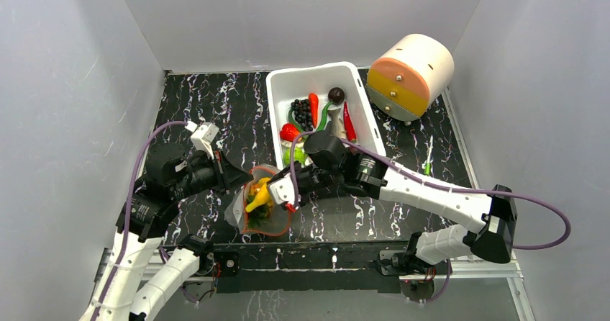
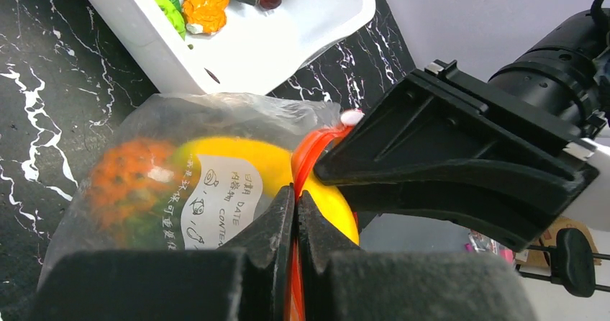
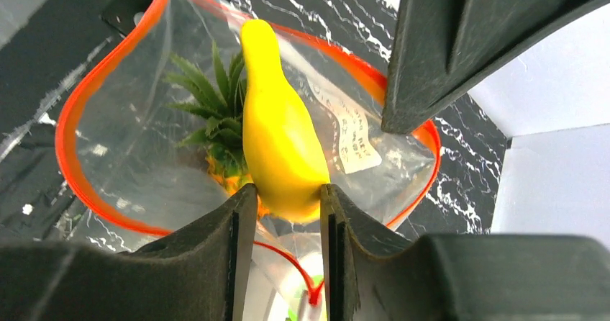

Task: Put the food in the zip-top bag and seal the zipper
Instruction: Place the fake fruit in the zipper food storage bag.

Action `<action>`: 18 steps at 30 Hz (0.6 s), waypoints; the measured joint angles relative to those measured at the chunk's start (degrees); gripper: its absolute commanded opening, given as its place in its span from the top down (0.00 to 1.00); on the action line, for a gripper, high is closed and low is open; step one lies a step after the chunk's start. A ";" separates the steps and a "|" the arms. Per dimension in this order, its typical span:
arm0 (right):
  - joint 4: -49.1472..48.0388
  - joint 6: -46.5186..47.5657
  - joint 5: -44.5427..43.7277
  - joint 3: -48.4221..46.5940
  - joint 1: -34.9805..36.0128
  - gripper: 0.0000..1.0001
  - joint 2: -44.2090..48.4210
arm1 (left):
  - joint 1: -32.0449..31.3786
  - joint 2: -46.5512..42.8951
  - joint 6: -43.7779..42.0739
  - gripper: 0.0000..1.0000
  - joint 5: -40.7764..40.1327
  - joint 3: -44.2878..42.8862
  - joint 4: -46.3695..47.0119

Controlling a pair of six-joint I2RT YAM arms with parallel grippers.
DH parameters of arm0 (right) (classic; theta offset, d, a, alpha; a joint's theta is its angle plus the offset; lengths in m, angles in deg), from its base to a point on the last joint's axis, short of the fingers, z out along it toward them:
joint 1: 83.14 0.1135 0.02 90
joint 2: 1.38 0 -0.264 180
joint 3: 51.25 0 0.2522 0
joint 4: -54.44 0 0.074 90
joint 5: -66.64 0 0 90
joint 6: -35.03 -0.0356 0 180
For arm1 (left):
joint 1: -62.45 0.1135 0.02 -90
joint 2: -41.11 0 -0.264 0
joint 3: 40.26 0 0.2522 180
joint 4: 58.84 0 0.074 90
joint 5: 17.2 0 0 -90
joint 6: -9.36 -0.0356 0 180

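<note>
Roughly midway, seen from above: the zip-top bag (image 1: pixel 267 224) sits open-mouthed on the worktop (image 1: pixel 201 105) near the white bin (image 1: pixel 284 83), which holds grapes (image 1: pixel 303 111), a red chili (image 1: pixel 349 123) and more. At the left wrist, the left pincer (image 2: pixel 296 195) is clamped tight on the zipper (image 2: pixel 308 154), holding the mouth up. At the right wrist, the right pincer (image 3: pixel 288 199) grips the yellow squash (image 3: pixel 277 134), which is partly inside the mouth, and a pineapple (image 3: pixel 216 98) is already in. Sealing is not yet begun.
</note>
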 measured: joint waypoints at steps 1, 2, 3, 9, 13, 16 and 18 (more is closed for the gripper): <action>0.59 0.83 -0.87 -0.20 0.11 0.81 -0.35 | 0.00 0.00 -0.11 1.00 0.00 -0.02 -0.09; 1.03 1.51 -1.73 -0.22 0.26 0.81 -0.57 | 0.00 0.00 -0.26 1.00 0.00 -0.07 -0.15; 1.38 2.03 -2.25 -0.22 0.33 0.82 -0.72 | 0.00 0.00 -0.44 1.00 0.00 -0.11 -0.24; 2.21 3.87 -5.01 -0.22 0.42 0.83 -1.01 | 0.00 -0.02 -1.60 1.00 0.02 -0.42 -1.20; 2.16 4.00 -6.47 -0.22 0.76 0.79 -1.01 | 0.00 -0.02 -1.77 1.00 0.00 -0.44 -1.62; 1.81 3.08 -6.82 -0.22 1.05 0.73 -1.01 | 0.00 -0.02 -1.75 1.00 -0.02 -0.44 -1.62; 0.66 0.96 -6.84 -0.15 1.09 0.68 -0.94 | 0.00 -0.02 -1.75 1.00 -0.20 -0.44 -1.62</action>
